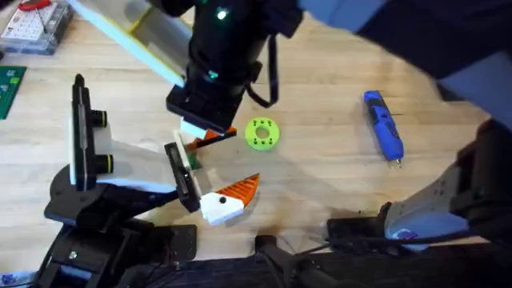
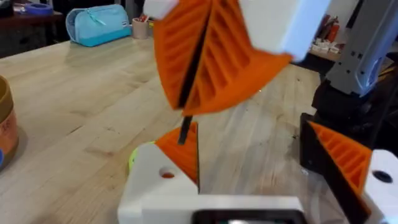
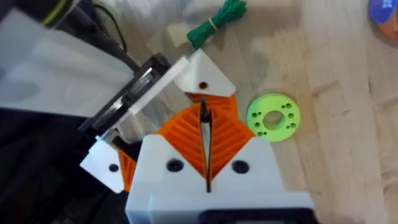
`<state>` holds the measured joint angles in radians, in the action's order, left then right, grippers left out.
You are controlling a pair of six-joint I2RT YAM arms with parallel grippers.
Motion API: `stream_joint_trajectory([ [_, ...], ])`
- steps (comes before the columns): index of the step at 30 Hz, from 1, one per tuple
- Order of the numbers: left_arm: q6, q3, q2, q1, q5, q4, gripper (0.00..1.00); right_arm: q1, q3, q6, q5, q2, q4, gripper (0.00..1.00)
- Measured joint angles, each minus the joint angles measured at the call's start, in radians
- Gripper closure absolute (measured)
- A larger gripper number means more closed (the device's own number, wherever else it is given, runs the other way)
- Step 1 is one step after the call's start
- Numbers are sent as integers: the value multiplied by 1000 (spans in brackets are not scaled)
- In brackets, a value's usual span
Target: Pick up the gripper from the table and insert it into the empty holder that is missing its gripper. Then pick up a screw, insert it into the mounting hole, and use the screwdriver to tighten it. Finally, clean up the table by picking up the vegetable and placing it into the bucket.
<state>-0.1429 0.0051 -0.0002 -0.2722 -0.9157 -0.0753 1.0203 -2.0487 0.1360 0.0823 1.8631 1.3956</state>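
Screwdriver (image 1: 384, 126) lies right of the table's (image 1: 320, 172) middle; right gripper (image 3: 205, 127) pinches a thin dark piece (image 3: 204, 117); left gripper (image 1: 210, 192) grip: cannot tell.

**Layout of the table**

On the table (image 1: 320, 184), the right gripper (image 1: 210, 138) hung over the middle, its arm reaching across from the right. Just right of it lay a ring with holes (image 1: 262, 134). The left gripper (image 1: 228, 200) sat nearer the bases, in front of the right gripper. The screwdriver (image 1: 384, 126) lay well apart to the right. A parts box (image 1: 32, 24) stood at the far left corner. A bundle of tied strands (image 3: 217, 22) lay at the left gripper.
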Motion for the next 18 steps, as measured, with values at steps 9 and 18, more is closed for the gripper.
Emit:
stream_joint_trajectory([
  [9, 0, 0, 0, 0, 0, 0, 12, -64, -4, 3, 0, -84, 34, 994],
  [18, 0, 0, 0, 0, 0, 0, 13, -98, -5, 47, 1, -82, 37, 994],
])
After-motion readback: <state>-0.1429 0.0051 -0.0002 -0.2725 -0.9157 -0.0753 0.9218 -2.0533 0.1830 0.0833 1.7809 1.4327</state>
